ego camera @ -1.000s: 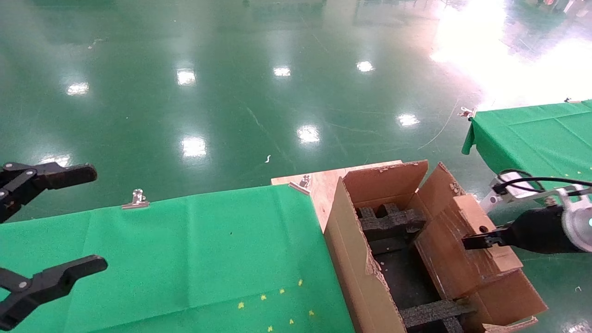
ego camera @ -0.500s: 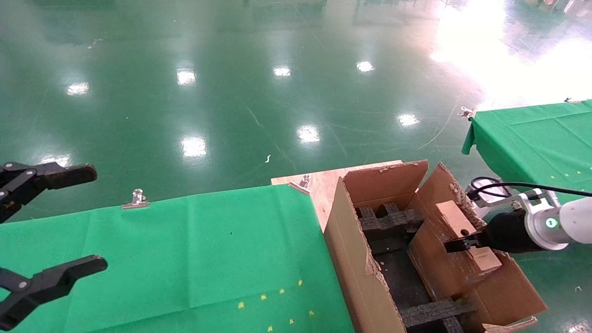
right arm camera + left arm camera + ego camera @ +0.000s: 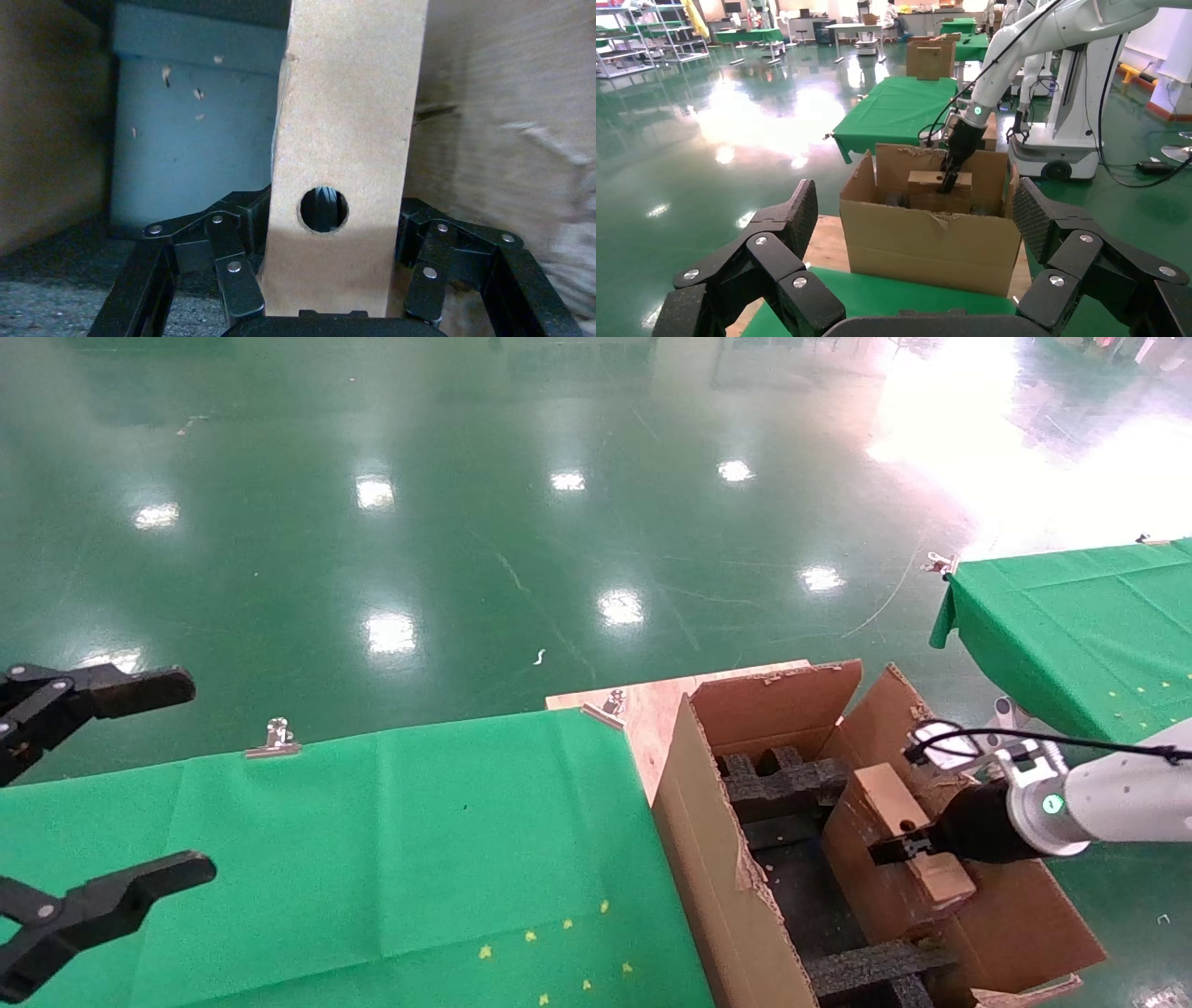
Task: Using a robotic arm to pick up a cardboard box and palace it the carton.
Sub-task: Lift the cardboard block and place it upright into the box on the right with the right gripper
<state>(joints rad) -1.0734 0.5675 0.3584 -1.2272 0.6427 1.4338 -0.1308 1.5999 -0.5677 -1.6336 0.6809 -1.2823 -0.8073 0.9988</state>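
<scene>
Placement step: right tool (image 3: 896, 849) clamped on cardboard box (image 3: 908, 831), lower right of frame, inside carton (image 3: 726, 859). Next: lower w/ box clear of foam dividers (image 3: 787, 780), then release. Left tool (image 3: 102, 784) open, idle.

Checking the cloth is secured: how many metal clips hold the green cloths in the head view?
4: one clip on the near cloth's far edge, one at its far right corner, one on the right table's corner, one on its far edge. Others may be hidden.
</scene>
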